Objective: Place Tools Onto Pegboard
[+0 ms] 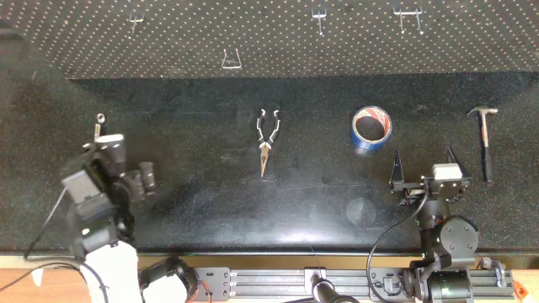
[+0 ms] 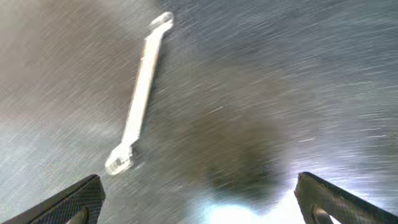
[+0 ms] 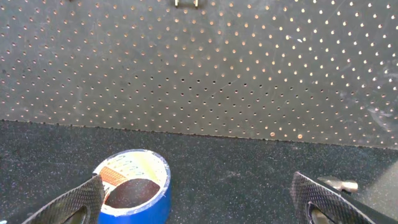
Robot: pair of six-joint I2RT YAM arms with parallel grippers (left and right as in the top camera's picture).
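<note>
A silver wrench (image 2: 138, 93) lies on the black worktop under my left gripper (image 2: 199, 190), which hangs open above it at the table's left; the wrench's tip (image 1: 99, 123) pokes out past the arm. Needle-nose pliers (image 1: 267, 139) lie at the centre. A blue tape roll (image 1: 371, 129) sits right of centre, and a hammer (image 1: 483, 139) lies at the far right. My right gripper (image 1: 424, 166) stands open and empty, raised near the front, facing the tape roll (image 3: 134, 186) and the pegboard (image 3: 205, 81). The hammer's head (image 3: 339, 183) peeks past one finger.
The pegboard (image 1: 278, 38) runs along the back edge of the worktop, carrying metal hooks at the left (image 1: 136, 17), a wire loop (image 1: 232, 59), a middle hook (image 1: 318, 17) and a double hook (image 1: 408, 15). Bare worktop lies between the tools.
</note>
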